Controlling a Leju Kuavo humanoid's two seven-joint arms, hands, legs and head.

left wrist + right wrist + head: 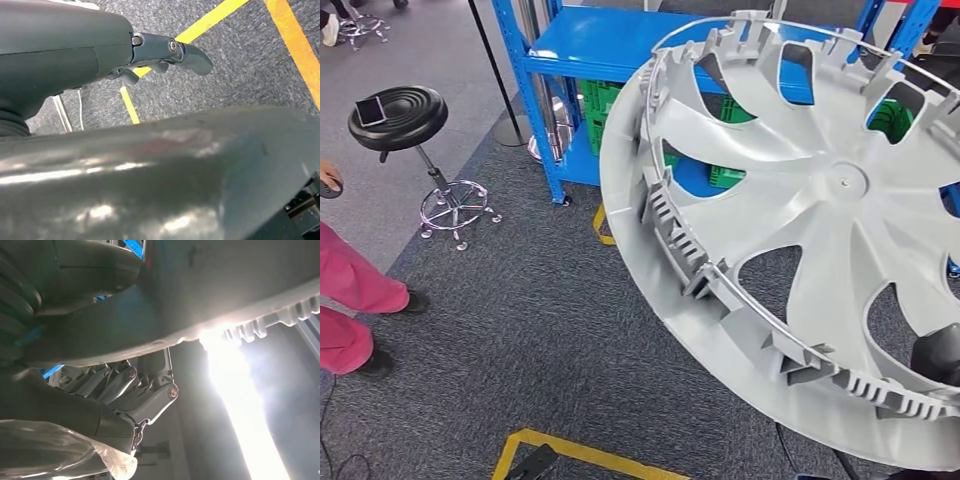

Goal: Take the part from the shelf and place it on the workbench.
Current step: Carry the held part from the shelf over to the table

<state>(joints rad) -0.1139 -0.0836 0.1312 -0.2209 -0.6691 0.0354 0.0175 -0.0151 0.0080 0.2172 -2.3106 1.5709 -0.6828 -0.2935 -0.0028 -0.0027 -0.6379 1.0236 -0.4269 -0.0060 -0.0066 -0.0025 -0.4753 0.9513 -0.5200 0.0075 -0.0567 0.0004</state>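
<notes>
The part is a large silver wheel cover (841, 200), with its ribbed inner side facing me, held up tilted on the right of the head view. My right hand (935, 355) shows as a dark shape at its lower right rim. In the right wrist view that hand (124, 390) grips the cover's rim (226, 285), with the thumb on one face and the fingers (151, 402) on the other. My left hand (166, 52) hangs over the grey carpet and holds nothing, its fingers loosely extended.
A blue shelf (622, 50) with green crates (601, 100) stands behind the cover. At the left are a black stool (399, 118) with a phone on it and a person's pink-trousered legs (350, 300). Yellow tape (576, 450) marks the carpet.
</notes>
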